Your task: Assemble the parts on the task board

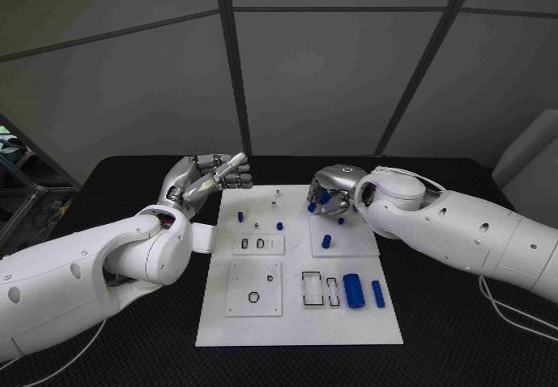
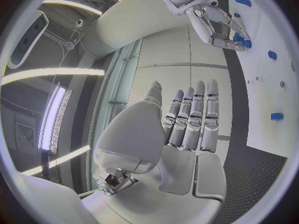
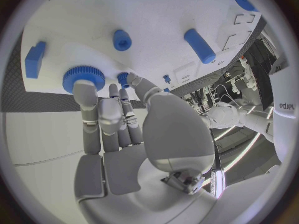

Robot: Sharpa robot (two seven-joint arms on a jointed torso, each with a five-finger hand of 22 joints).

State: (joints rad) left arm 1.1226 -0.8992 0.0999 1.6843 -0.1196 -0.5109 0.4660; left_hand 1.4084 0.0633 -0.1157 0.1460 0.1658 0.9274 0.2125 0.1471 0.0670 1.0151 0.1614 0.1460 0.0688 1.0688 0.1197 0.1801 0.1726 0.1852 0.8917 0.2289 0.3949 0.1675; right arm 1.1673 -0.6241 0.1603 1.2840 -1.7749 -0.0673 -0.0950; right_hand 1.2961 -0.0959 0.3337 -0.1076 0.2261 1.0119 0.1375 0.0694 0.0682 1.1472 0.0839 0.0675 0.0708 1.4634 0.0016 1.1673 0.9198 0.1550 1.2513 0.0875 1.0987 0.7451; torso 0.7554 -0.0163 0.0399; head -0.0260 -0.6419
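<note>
The white task board (image 1: 297,322) lies mid-table with small blue parts on it. My right hand (image 1: 331,193) hangs over its far right part. In the right wrist view one fingertip rests on a blue toothed wheel (image 3: 82,78), while the thumb and another finger pinch a small blue knob (image 3: 124,78). A blue cylinder (image 3: 199,45), a round peg (image 3: 122,40) and a block (image 3: 34,58) lie beyond it. My left hand (image 1: 210,177) is raised off the board's far left corner, fingers (image 2: 193,114) straight and holding nothing. Near the front lie a thick blue cylinder (image 1: 353,290) and a bar (image 1: 378,293).
Two square insert plates (image 1: 254,288) and narrow frames (image 1: 314,289) sit in the board's near half. Small blue pegs (image 1: 239,216) stand near the left side. A metal rack (image 1: 29,201) stands off the table's left edge. Black table (image 1: 465,339) surrounds the board; cables (image 1: 512,314) trail at the right.
</note>
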